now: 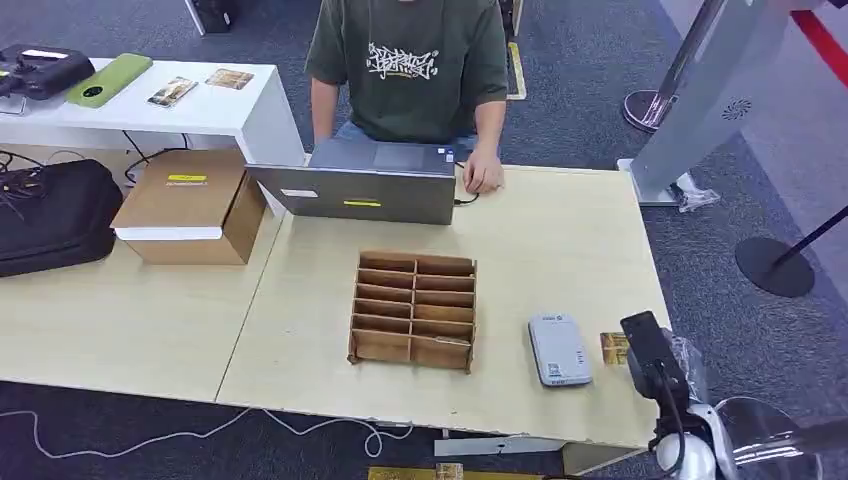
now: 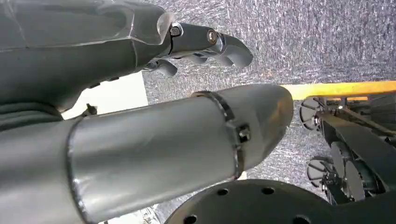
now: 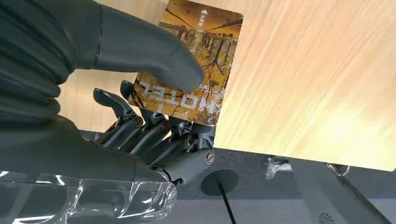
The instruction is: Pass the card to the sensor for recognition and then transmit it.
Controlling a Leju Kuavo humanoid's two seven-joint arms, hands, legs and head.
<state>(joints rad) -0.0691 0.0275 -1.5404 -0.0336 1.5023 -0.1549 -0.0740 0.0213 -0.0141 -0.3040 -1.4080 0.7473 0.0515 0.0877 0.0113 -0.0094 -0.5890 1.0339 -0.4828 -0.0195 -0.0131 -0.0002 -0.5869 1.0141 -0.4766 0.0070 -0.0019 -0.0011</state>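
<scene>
**Operator:** Right robot hand point(image 3: 154, 116), status: my thick grey thumb point(image 3: 154, 60) presses the card down onto my darker fingers point(image 3: 154, 133) beneath it. Grasping, then.

**Clerk:** Item held?

**Operator:** One flat rectangular plastic hotel card, amber and brown print point(image 3: 196, 56). I judge it light, stiff, glossy and so prone to slip; it should flex a little rather than break. Hold is at the lettered end; the far end projects free, which I judge the proper part to offer the reader.

**Clerk:** Location?

**Operator:** Over the right part of the pale wooden surface point(image 1: 560, 240), near its edge. The small grey-white card sensor point(image 1: 559, 349) lies flat on that surface, just beside my right robot hand in the head view.

**Clerk:** Pose?

**Operator:** Right forearm comes in from the lower right, card face roughly parallel to the surface.

**Clerk:** Left robot hand point(image 2: 201, 44)?

**Operator:** Hanging over the grey carpet floor point(image 2: 317, 37), fingers curled, holding nothing.

**Clerk:** Other entries?

**Operator:** One brown wooden compartment rack point(image 1: 413, 310); one person in a green shirt point(image 1: 410, 70) behind a grey laptop point(image 1: 360, 185).
</scene>
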